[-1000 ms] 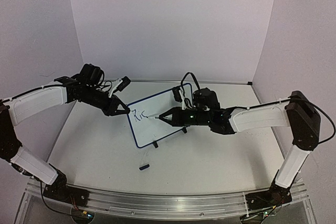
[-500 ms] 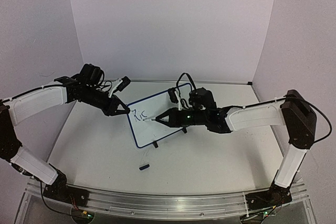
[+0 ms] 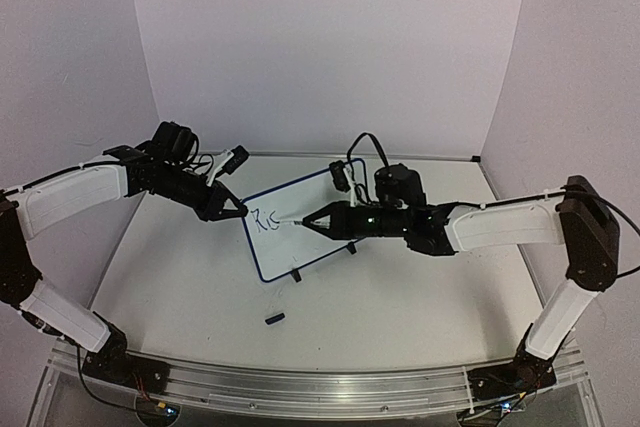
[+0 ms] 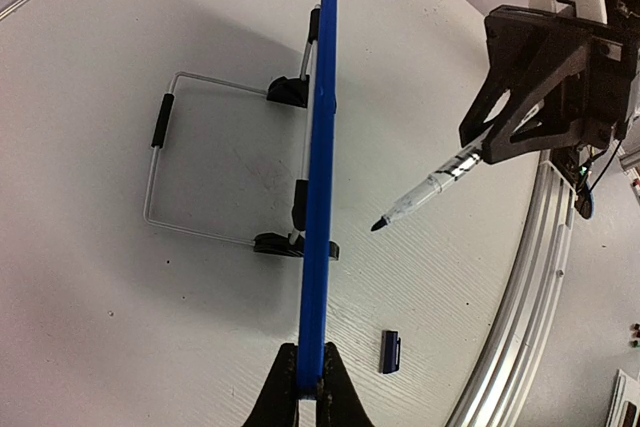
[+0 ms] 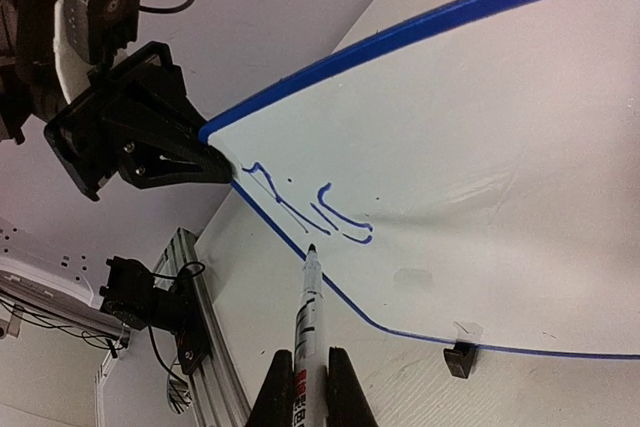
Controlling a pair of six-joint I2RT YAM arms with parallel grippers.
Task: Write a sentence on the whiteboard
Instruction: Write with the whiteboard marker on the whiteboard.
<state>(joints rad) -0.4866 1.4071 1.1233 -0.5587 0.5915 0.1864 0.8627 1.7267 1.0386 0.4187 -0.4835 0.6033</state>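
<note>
Right gripper [image 3: 308, 221]: fingers are clamped on a marker [image 5: 308, 307], held by its barrel, with the nib pointing straight out ahead of the jaws. Whiteboard [image 3: 295, 247] is found directly ahead of that nib, propped tilted on its clip feet, written face turned toward the gripper. In the left wrist view a gap is seen between nib and board face, so the nib is judged lifted and not in contact.

Left gripper [image 3: 235, 210]: closed on the board's frame at the corner facing the right gripper, the board pinched edge-on between its fingers.

Sentence [image 5: 310, 205]: only a first few blue strokes are laid down, roughly "Ric", just beyond the nib and near the pinched corner. Board face past the strokes is bare.

Progress is judged early: the first word is not finished and the rest is yet to be written.

Marker cap [image 3: 274, 318] is noted on the table, back from the nib toward the arm bases, well apart from both grippers.
</note>
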